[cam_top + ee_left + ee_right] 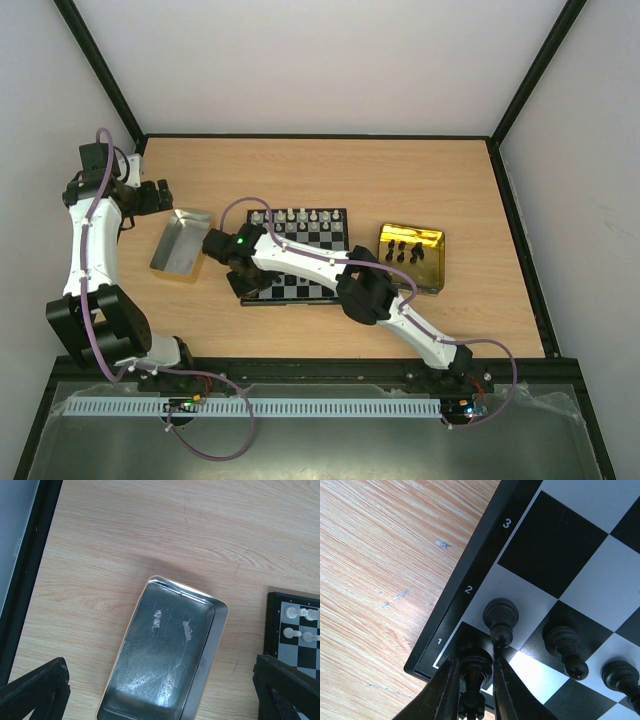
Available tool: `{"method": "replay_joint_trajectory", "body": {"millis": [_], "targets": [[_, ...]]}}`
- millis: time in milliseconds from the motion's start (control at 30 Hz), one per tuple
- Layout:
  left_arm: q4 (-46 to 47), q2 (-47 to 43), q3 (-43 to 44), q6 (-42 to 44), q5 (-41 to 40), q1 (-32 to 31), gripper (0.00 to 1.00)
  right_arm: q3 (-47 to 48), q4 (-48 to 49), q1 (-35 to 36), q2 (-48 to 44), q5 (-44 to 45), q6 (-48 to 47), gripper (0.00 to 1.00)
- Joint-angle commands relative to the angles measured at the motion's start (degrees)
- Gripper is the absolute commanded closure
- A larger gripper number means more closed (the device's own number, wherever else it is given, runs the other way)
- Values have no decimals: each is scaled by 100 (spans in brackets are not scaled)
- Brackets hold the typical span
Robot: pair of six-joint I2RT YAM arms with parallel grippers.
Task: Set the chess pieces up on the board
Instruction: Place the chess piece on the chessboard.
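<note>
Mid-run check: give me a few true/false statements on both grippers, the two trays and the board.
1. The right gripper grips a black piece on the board's corner square, beside the "1" mark. True.
2. The silver tray holds several pawns. False: it is empty.
3. The gold tray holds black pieces. True.
4. The left gripper holds a pawn. False: it is open and empty, over the silver tray.
5. White pieces stand along the board's far rows. True.
</note>
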Motion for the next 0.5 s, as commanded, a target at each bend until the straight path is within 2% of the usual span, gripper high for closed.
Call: {"method": "replay_joint_trajectory", "body": {"millis": [0,467], "targets": [[-4,-94,-38,23,66,36,1,147,-90,-17,-40,62,-28,82],[-38,-122,-5,42,69,40,0,123,-94,-21,-119,66,-8,79]]}}
